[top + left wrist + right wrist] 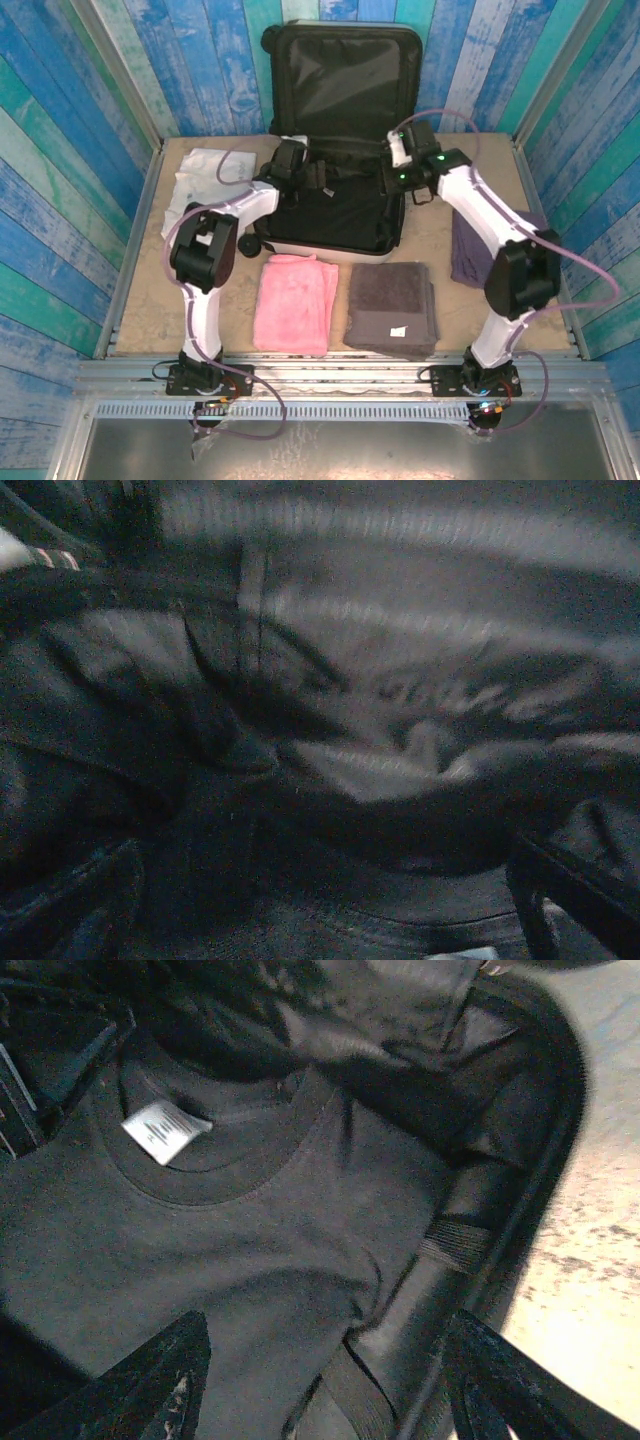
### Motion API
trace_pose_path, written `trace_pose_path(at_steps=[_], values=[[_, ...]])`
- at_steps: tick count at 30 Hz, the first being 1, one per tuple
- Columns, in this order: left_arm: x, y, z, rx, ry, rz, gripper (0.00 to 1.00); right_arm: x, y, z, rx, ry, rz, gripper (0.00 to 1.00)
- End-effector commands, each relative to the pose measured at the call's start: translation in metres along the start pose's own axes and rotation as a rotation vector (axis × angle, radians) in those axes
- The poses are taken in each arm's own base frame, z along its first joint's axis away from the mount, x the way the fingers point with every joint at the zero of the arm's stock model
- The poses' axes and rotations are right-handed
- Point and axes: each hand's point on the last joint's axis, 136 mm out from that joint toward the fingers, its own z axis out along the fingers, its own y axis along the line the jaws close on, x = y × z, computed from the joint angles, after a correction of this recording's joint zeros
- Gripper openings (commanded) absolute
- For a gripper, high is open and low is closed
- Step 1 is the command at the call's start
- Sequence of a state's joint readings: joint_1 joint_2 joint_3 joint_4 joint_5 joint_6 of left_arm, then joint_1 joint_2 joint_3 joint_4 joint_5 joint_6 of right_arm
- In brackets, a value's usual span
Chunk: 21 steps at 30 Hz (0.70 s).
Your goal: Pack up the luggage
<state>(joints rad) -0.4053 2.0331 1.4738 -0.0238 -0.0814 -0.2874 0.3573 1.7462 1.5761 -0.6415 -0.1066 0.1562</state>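
**A:** How did the fingers stand?

**B:** The right fingers [160,1380] were spread wide with nothing between them, hanging over a black shirt [250,1250] that lay flat, its white tag [165,1130] facing up. The left fingers [293,165] were low inside too, but that wrist view was dark and blurred. Still, they were wide apart.

**A:** And the case?

**B:** The case [330,244] sat open at the middle of the worktop's far edge, lid upright against the back wall. Both arms reached into it, one from each side.

**A:** So which step was that?

**B:** I'd say the shirt was in and that item was done. Four pieces waited outside. A pink towel [295,300] and a grey towel [392,305] lay side by side near the near edge. A white cloth [200,180] was by the far-left corner and a purple one [470,245] by the right edge.

**A:** What did the next move call for?

**B:** Probably lifting both arms clear of the case's rim and straps [320,178]. Then coming down on one folded piece and pinching through its layers, so it travels folded.
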Motion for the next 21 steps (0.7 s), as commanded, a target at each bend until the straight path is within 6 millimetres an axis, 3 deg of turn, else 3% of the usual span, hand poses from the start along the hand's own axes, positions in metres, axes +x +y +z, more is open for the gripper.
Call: trace_pose_path(at_steps=[1, 7, 10, 16, 21], values=[[-0.069, -0.015, -0.077, 0.055, -0.167, 0.069, 0.93, 0.002, -0.021, -0.034, -0.010, -0.039, 0.094, 0.71], [-0.067, -0.029, -0.125, 0.187, -0.232, 0.032, 0.93, 0.043, -0.111, -0.070, 0.199, -0.060, 0.292, 0.82], [-0.056, -0.039, -0.140, 0.266, -0.219, 0.030, 0.93, 0.073, -0.148, -0.070, 0.309, -0.008, 0.346, 1.00], [-0.035, -0.052, -0.160, 0.386, -0.200, 0.010, 0.93, 0.117, -0.188, -0.034, 0.385, 0.176, 0.402, 1.00], [-0.024, -0.049, -0.166, 0.389, -0.186, -0.018, 0.93, 0.123, -0.204, 0.010, 0.386, 0.277, 0.416, 0.96]])
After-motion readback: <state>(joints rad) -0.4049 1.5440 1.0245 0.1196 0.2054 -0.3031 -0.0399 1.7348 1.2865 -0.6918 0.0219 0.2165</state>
